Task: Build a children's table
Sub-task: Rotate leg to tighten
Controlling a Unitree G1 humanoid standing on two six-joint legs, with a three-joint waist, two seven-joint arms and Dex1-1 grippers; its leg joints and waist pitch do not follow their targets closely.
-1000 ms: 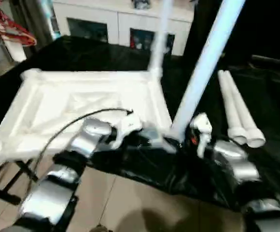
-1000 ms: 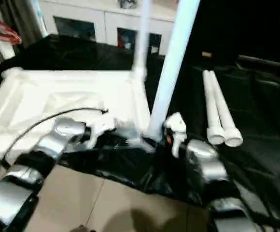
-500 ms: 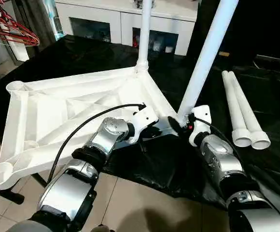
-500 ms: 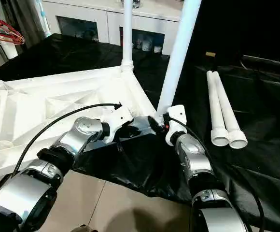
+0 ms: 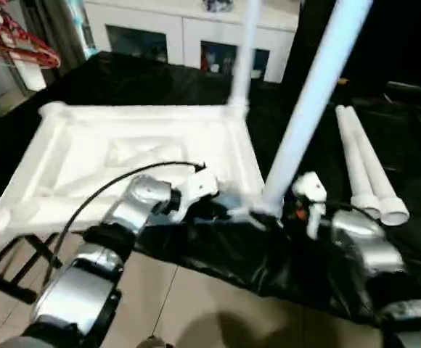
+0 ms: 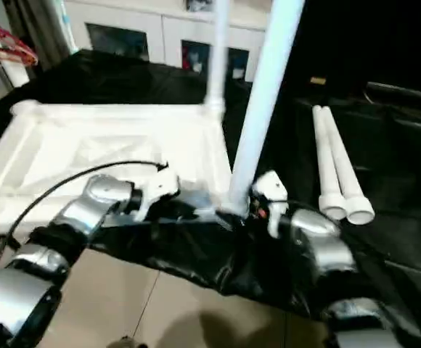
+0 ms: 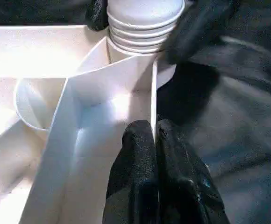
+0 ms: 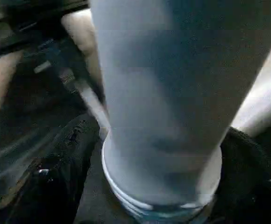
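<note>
Black sheeting is carrying the upturned table top [image 5: 138,156]; left gripper [image 7: 155,140] is pinching its rim, right gripper [image 8: 159,154] is straddling, jaws spread, the near-corner leg [image 5: 305,116], which probably wants seating next.

The table top [image 5: 123,156] is white all over, its underside ribbed. The four legs [image 5: 308,109] are white too. A glossy black sheet [image 5: 297,261] covers the work surface. The cabinet [image 5: 189,29] is white with dark glass doors. The hangers [image 5: 14,43] are red. The floor tiles [image 5: 196,304] are beige.
</note>
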